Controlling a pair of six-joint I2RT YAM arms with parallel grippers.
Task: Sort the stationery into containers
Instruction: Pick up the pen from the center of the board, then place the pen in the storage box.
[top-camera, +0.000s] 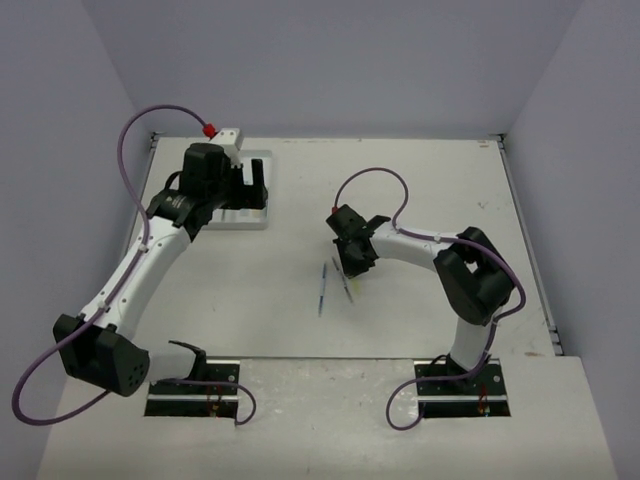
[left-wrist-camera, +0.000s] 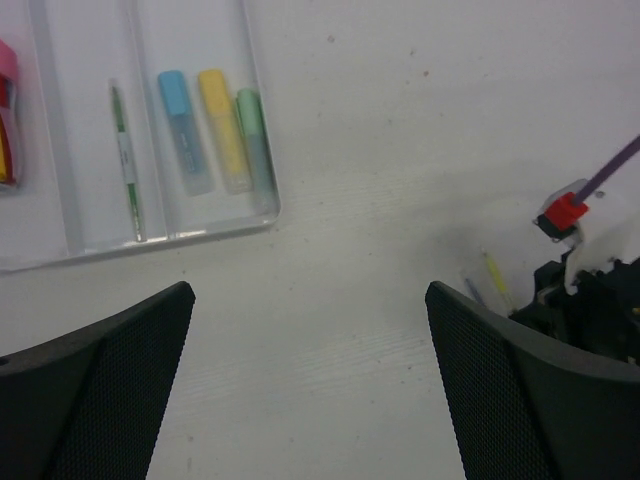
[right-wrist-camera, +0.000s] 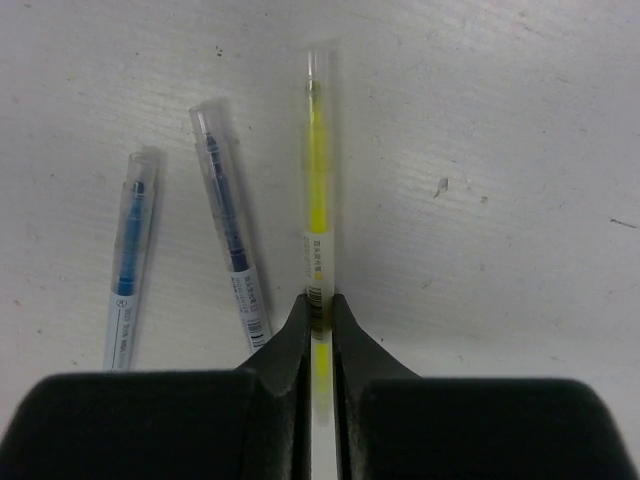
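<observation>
My right gripper (right-wrist-camera: 320, 305) is shut on a thin yellow pen (right-wrist-camera: 318, 180) that lies on the table. A dark blue pen (right-wrist-camera: 230, 235) and a light blue pen (right-wrist-camera: 127, 270) lie just left of it. From above, the right gripper (top-camera: 352, 266) is at the table's middle, with the blue pens (top-camera: 322, 288) beside it. My left gripper (left-wrist-camera: 308, 300) is open and empty, just off the white tray (left-wrist-camera: 270, 212). The tray holds blue (left-wrist-camera: 185, 130), yellow (left-wrist-camera: 222, 130) and green (left-wrist-camera: 255, 135) highlighters, a thin green pen (left-wrist-camera: 125, 160) and the pink-capped tube (left-wrist-camera: 8, 110).
From above, the left gripper (top-camera: 245, 185) covers most of the tray (top-camera: 258, 218) at the back left. The right arm's wrist with its red cable clip (left-wrist-camera: 562, 212) shows at the right of the left wrist view. Grey walls ring the table.
</observation>
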